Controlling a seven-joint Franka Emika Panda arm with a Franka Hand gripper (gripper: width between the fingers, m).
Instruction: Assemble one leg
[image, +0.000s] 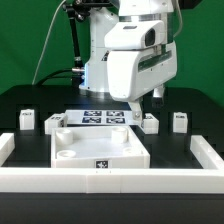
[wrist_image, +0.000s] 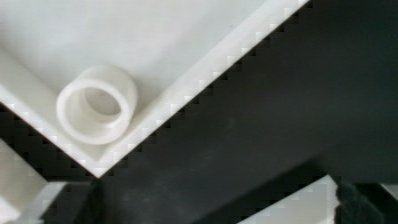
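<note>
Item 1. Gripper (image: 134, 108): we recorded it low over the black table (image: 190, 105), at the far right corner of the panel as the exterior view showed it. Its fingers were spread wide. Nothing lay between them; the wrist view (wrist_image: 205, 205) showed a corner of the panel and black table.

Item 2. The leg (image: 150, 122): a small white post, lying flat on the table. It lay just beside the gripper, toward the exterior view's right, near the panel's far right corner. It was not held.

Item 3. Second leg (image: 180, 121): lying flat, further toward the table's right edge in the exterior view.

Item 4. Third leg (image: 53, 122) and fourth leg (image: 27, 120): both lying flat, off the panel's far left corner, the fourth nearer the table's left edge in the exterior view.

Item 5. Panel (image: 115, 150): large, flat, white and square, lying in the middle of the table toward its front edge. A small marker tag showed on its front face. In the wrist view we saw one corner of the panel (wrist_image: 54, 50) with a round socket (wrist_image: 98, 100) set into it, and black table beyond the corner.

Item 6. Marker board (image: 100, 119): thin, white, carrying several tags, flat on the table just behind the panel's far edge.

Item 7. White rail (image: 110, 182): it ran along the table's front edge and up both side edges.
</note>
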